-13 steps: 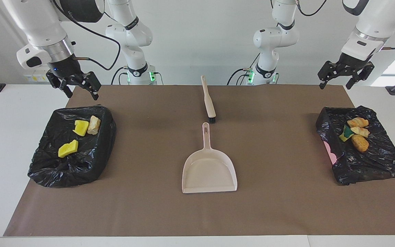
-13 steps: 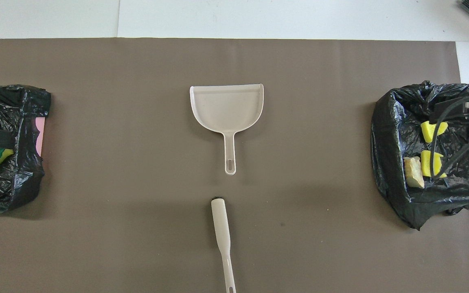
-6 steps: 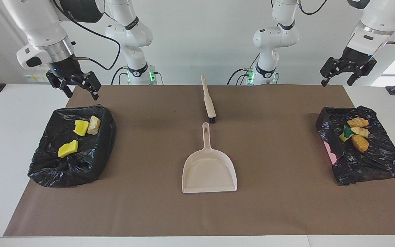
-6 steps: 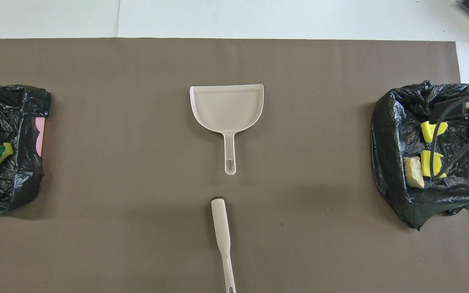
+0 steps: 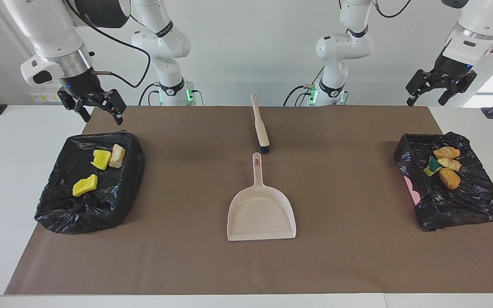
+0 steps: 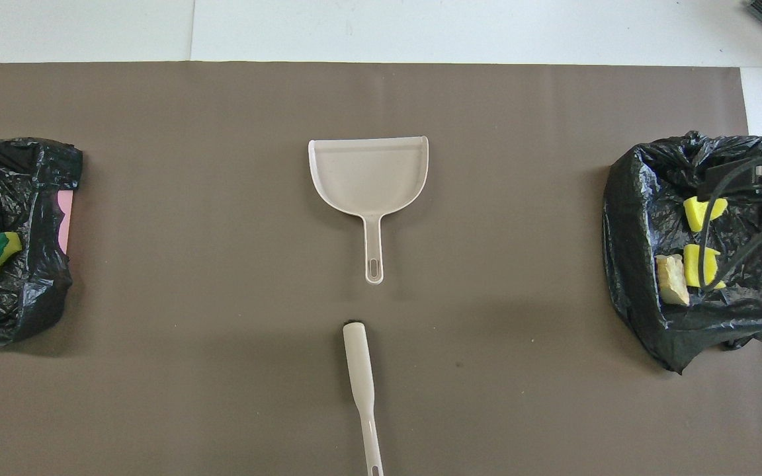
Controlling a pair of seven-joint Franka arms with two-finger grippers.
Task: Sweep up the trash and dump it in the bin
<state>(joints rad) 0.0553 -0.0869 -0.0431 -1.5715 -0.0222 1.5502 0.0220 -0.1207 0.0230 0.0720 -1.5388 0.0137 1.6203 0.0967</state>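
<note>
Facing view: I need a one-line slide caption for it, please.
Both grippers open and raised, left gripper and right gripper; trash in two bag-lined bins; dustpan and brush mid-table.

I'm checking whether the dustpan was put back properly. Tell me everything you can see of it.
The dustpan is beige, apparently plastic, and empty. It lies flat on the brown mat in the middle of the table. Its slim handle, with a hanging slot at its end, points toward the robots and the brush, which lies apart from it. Nothing else touches it.

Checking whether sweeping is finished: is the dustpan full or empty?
Empty. The dustpan lies flat on the mat with a bare tray; the scraps sit in the bins.
</note>
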